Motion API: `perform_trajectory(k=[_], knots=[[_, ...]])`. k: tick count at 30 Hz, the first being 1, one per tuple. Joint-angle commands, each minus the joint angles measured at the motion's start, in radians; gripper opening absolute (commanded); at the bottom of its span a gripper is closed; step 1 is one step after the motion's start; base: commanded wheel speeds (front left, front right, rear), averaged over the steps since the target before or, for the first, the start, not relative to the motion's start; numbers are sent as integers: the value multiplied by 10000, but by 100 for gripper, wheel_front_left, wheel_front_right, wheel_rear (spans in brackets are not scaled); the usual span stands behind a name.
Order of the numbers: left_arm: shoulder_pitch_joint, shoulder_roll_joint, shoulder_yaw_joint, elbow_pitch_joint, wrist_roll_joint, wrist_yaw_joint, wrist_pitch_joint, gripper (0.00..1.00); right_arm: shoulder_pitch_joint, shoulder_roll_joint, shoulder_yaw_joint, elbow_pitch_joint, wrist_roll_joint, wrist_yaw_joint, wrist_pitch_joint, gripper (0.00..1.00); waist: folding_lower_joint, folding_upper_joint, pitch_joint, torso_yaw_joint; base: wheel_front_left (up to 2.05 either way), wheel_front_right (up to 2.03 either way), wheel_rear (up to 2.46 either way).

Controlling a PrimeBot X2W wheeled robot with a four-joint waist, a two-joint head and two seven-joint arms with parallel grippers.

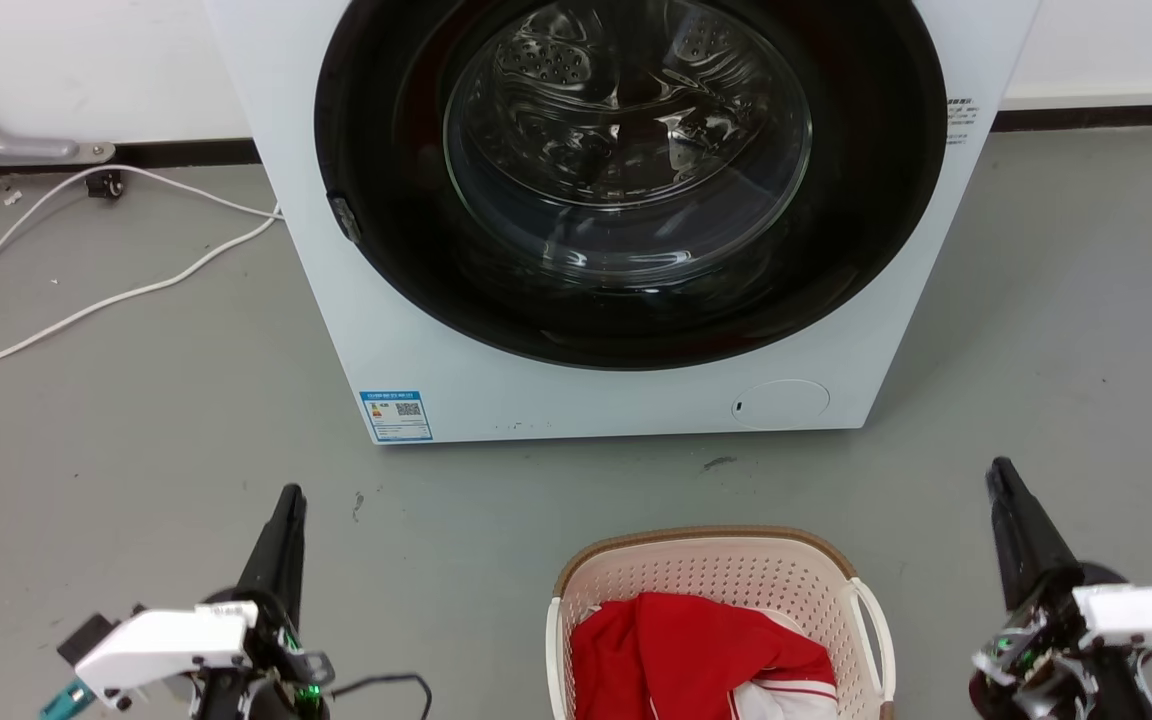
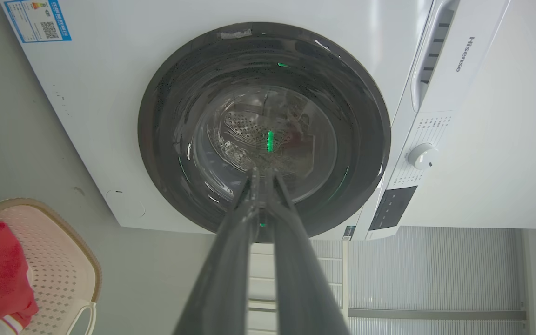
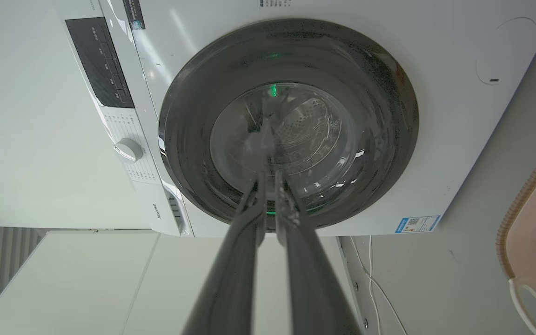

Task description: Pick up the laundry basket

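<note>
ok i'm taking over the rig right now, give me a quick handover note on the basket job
The left end effector is shut, holds nothing, and sits left of the basket, apart from it.
The right end effector is shut, holds nothing, and sits to the basket's right, apart from it.
The laundry basket is on the floor in front of the washing machine, with a red garment inside.
Done: nothing gripped yet.
Left: open both, reach the white side handles, grip and lift.
</note>
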Motion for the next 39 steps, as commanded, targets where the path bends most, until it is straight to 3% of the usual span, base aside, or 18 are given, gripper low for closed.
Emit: perform_trajectory(k=[1, 11, 22, 39], knots=[[42, -6, -7, 48, 0, 2, -16, 100, 47, 4, 9, 54, -5, -2, -13, 100, 0, 0, 1, 0, 0, 0, 0], [290, -22, -13, -159, 776, 2, -446, 100, 304, 10, 11, -96, -928, -4, -434, 100, 0, 0, 12, 8, 0, 0, 0], [385, -14, -32, -869, 2745, 278, -955, 100, 461, 6, 187, -982, -3645, -4, -945, 100, 0, 0, 26, 29, 0, 0, 0], [694, -2, -821, -1436, 6434, 1012, -1626, 100, 861, 0, 782, -1666, -7740, -4, -1620, 100, 0, 0, -24, 62, 0, 0, 0]])
